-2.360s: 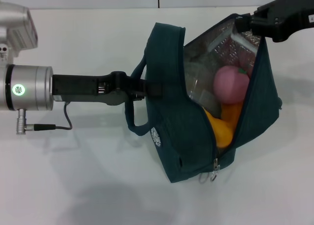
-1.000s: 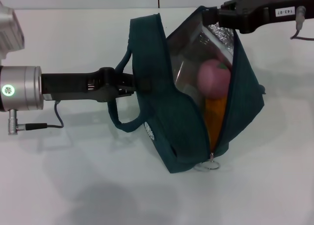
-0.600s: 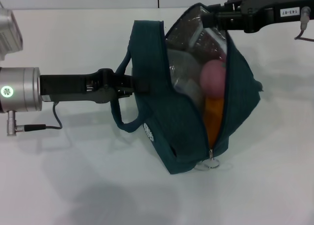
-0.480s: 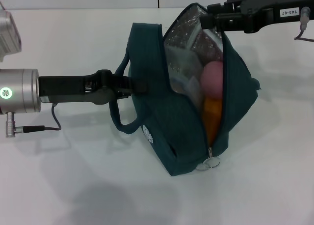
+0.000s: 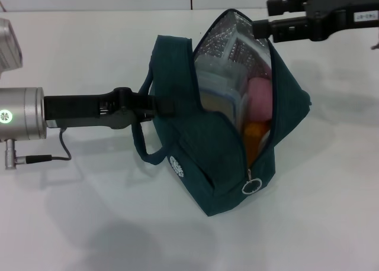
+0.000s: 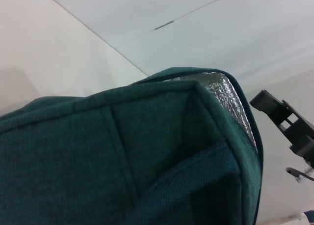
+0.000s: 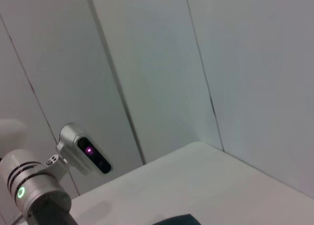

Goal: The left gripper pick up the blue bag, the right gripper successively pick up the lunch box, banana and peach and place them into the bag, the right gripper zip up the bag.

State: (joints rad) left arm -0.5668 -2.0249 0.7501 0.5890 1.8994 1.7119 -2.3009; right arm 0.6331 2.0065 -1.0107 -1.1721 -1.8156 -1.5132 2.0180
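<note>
Bag [image 5: 225, 147]: dark teal, soft fabric with foil lining, sagging on the white table [image 5: 89, 223], mouth gaping toward the right side, zip undone. Held at the near handle by the left gripper [image 5: 159, 104], clenched on the strap. Likely floppy and now weighted by its contents, so apt to slump if let go; best steadied by the handle while the zip runs.

Right gripper [image 5: 260, 19]: up at the far rim of the opening, fingers spread, gripping nothing.

Lunch box [image 5: 219, 84]: clear, blue-rimmed, standing inside against the lining. Rigid, smooth.

Peach [image 5: 259, 96]: pink, tucked beside the box, partly hidden by the flap.

Banana [image 5: 254, 142]: only an orange sliver visible below the peach.

Zip pull [image 5: 251, 185]: small silver ring at the low end of the opening. Thin, likely fiddly; the place to pinch for closing.
</note>
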